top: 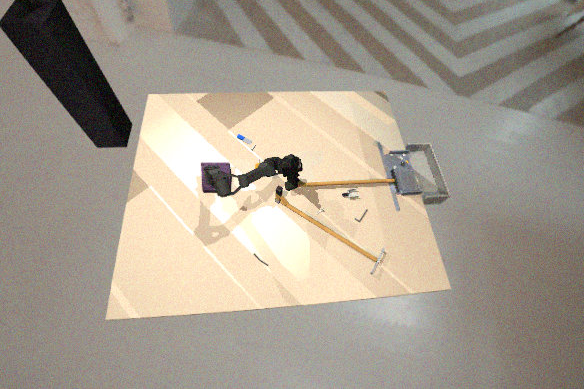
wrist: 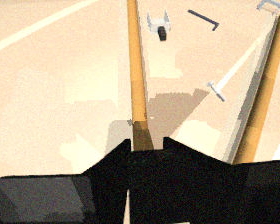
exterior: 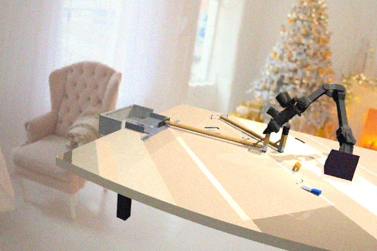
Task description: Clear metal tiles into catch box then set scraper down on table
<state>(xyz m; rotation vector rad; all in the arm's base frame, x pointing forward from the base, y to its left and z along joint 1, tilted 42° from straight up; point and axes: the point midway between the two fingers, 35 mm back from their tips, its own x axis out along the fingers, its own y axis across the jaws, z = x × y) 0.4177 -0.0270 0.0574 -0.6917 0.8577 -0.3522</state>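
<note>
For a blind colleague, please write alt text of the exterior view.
A black robot arm's gripper grips the long scraper, its head at the steel plate beside the catch box; another long-handled tool lies nearby.

The catch box adjoins the far end of the bench plate — at the table's edge. The scraper extends from the gripper to the plate — beside a second long-handled tool.

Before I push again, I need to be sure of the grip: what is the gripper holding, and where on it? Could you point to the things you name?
The long scraper [top: 350,182] [exterior: 213,134] [wrist: 137,75], held in the jaws by the near end of its wooden handle, opposite the blade.
</note>
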